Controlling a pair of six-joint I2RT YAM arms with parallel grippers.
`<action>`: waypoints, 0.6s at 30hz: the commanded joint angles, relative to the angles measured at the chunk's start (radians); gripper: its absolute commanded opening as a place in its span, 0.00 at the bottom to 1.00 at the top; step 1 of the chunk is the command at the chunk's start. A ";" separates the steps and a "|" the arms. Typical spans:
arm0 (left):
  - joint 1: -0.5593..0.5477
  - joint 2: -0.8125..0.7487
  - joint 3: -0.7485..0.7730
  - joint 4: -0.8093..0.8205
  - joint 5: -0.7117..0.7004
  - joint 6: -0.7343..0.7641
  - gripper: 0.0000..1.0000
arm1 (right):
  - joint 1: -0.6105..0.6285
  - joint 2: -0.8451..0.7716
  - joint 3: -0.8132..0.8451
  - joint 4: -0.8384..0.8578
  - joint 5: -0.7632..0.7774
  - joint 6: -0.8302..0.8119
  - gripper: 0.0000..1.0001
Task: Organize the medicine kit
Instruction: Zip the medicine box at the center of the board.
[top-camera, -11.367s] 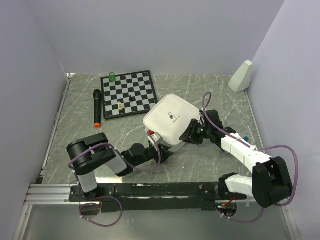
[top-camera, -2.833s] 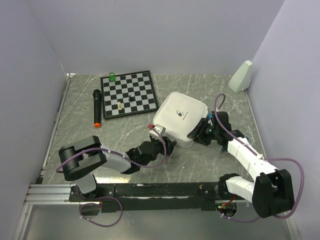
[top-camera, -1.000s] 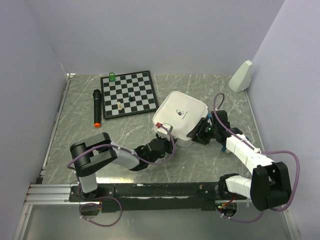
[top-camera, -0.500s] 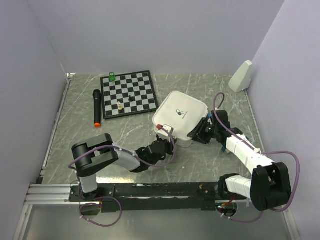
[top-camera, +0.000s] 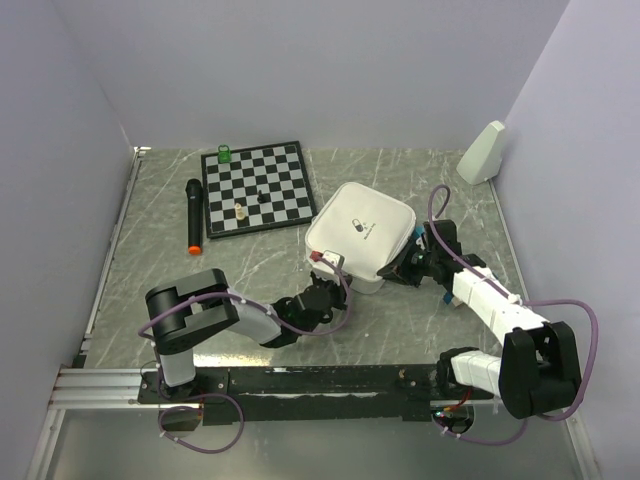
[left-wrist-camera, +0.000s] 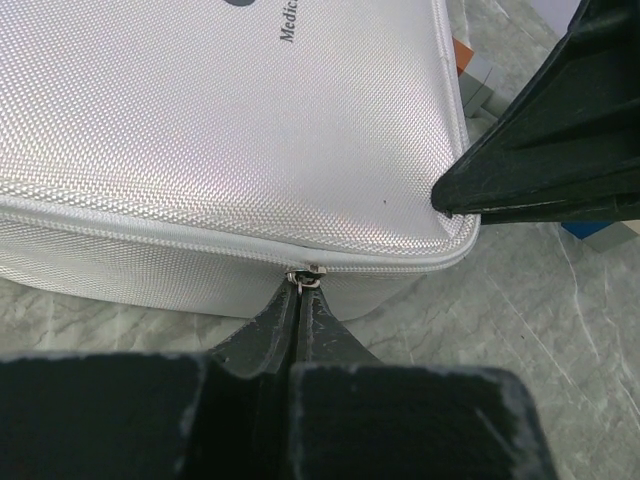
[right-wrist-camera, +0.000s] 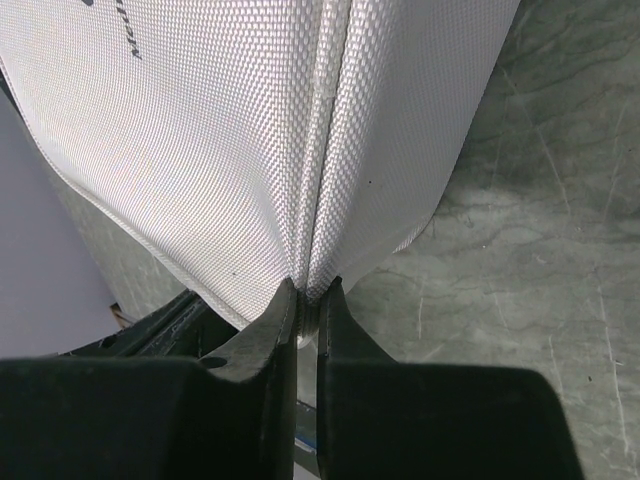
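The medicine kit (top-camera: 362, 232) sits on the tabletop (top-camera: 250, 265), just right of the chessboard (top-camera: 258, 187), looks still zipped; my left jaws are clamped on its zip pull (left-wrist-camera: 305, 273), right jaws pinch its corner seam, so opening and sorting remain.

Left pincer (left-wrist-camera: 303, 284) pinched closed, right pincer (right-wrist-camera: 309, 300) likewise, arms low

Left arm (top-camera: 240, 318) and right arm (top-camera: 487, 299): black joints, white shells; purple cables (top-camera: 596, 335) loop alongside; fingers (left-wrist-camera: 250, 335) black, tapered.
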 joint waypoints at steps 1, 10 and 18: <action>0.006 -0.032 -0.037 -0.004 -0.081 -0.030 0.01 | -0.005 -0.005 0.000 -0.014 0.075 -0.070 0.00; 0.074 -0.057 -0.063 -0.036 -0.125 -0.064 0.01 | -0.018 -0.051 -0.029 -0.054 0.082 -0.116 0.00; 0.138 -0.107 -0.086 -0.147 -0.212 -0.127 0.01 | -0.032 -0.082 -0.043 -0.075 0.084 -0.140 0.00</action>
